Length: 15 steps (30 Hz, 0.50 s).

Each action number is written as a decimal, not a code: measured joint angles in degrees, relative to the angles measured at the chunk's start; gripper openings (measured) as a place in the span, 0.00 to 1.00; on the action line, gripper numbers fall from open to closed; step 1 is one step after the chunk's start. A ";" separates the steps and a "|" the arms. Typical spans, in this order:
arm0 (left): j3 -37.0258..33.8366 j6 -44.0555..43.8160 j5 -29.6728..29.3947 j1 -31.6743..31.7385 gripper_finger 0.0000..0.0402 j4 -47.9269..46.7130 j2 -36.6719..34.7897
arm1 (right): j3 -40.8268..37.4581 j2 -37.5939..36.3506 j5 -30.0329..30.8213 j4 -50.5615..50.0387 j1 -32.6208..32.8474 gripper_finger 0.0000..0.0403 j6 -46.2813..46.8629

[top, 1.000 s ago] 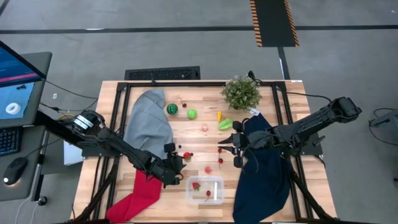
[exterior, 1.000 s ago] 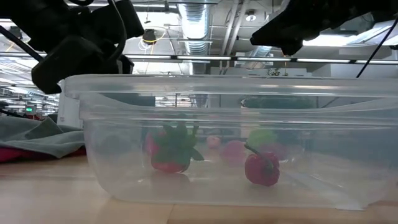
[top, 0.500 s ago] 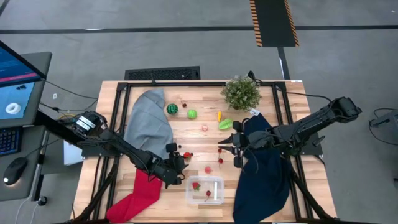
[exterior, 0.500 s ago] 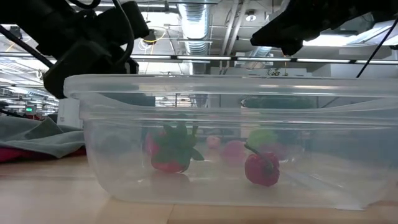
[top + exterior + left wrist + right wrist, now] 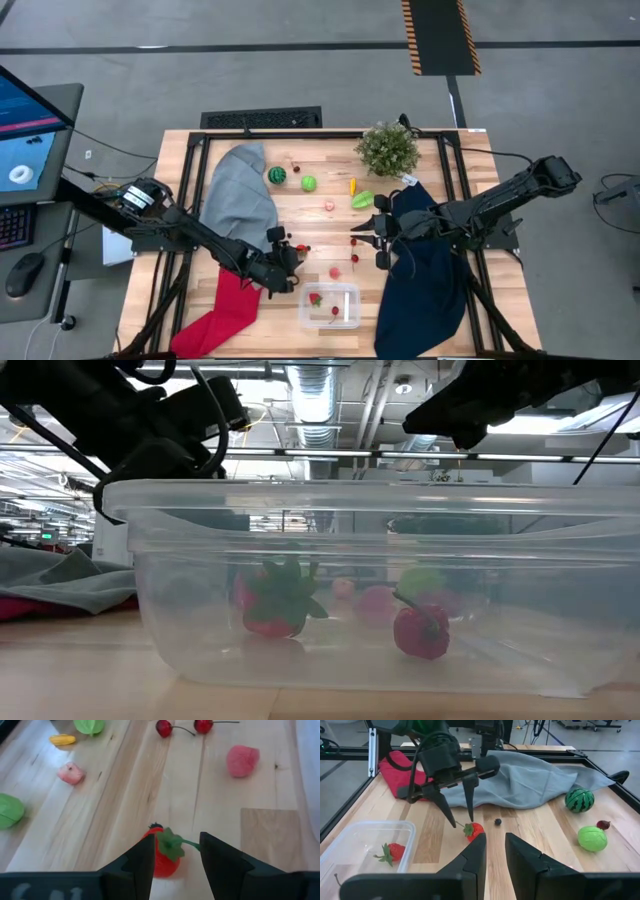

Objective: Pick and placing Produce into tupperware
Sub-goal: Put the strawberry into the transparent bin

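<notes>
Produce, next piece: a small red toy strawberry (image 5: 162, 855) with a green leaf cap and thin stem lies on the bare wood about midway between the table's (image 5: 250, 310) back edge and front edge, close to the tupperware (image 5: 349, 307), which stands at that front edge.
How it will handle: I judge it very light, hard and smooth, so it can roll or slip out of a weak pinch.
Where to take hold: across the round red body, below the leaves; the stem looks too thin to hold.
Left gripper (image 5: 176, 856): open, fingers still above and short of the strawberry, holding nothing yet.
Right gripper (image 5: 495, 854): parted a little, empty, waiting above the table's middle beside the dark blue cloth (image 5: 425, 290).
Tupperware content: one strawberry (image 5: 277, 600) and one cherry (image 5: 420, 630) already inside.
Other produce: melon ball (image 5: 579, 800) and green fruit (image 5: 592, 838) lie nearer the back edge.
Change from earlier: the left gripper has moved away from the tupperware's corner toward the loose strawberry; the right arm has not moved.
</notes>
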 joint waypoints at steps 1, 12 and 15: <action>0.00 -0.02 0.07 0.14 0.36 0.01 0.00 | 0.00 0.00 0.00 0.00 0.00 0.23 0.00; 0.00 -0.52 2.38 1.17 0.24 0.21 0.00 | 0.00 0.00 0.00 0.00 0.00 0.23 0.00; 0.00 0.25 2.57 1.14 0.09 0.01 0.00 | 0.00 0.00 0.00 0.00 0.00 0.23 0.00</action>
